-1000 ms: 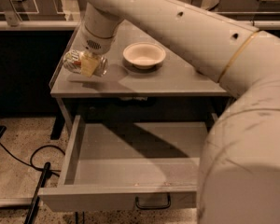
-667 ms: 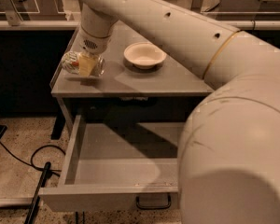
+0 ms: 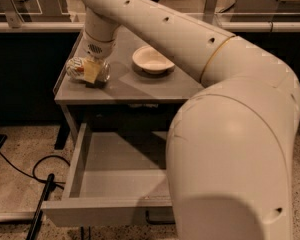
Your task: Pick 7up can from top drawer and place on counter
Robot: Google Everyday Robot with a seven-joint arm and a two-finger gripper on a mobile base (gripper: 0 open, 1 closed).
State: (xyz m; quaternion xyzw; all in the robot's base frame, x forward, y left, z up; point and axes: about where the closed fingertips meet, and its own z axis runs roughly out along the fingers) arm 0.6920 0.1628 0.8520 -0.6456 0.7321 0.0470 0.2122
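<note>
The 7up can (image 3: pixel 76 68), silvery with a green band and a red spot, lies on its side at the left front of the counter (image 3: pixel 140 90). My gripper (image 3: pixel 92 73) reaches down from the arm onto the can and is shut on it, with a yellowish finger (image 3: pixel 91 72) across its front. The can rests on or just above the counter top. The top drawer (image 3: pixel 115 156) below is pulled open, and the part that shows holds nothing. Its dark wire handle (image 3: pixel 157 219) shows at the front edge. My arm hides the drawer's right side.
A white bowl (image 3: pixel 151 60) stands on the counter to the right of the can. My large cream arm link (image 3: pixel 230 159) fills the right foreground. A black cable (image 3: pixel 35 174) and a dark pole lie on the speckled floor at the left. Glass-fronted counters run behind.
The gripper and can stay at the counter's left front. My arm's big link has shifted in the foreground and covers the drawer's right side.
</note>
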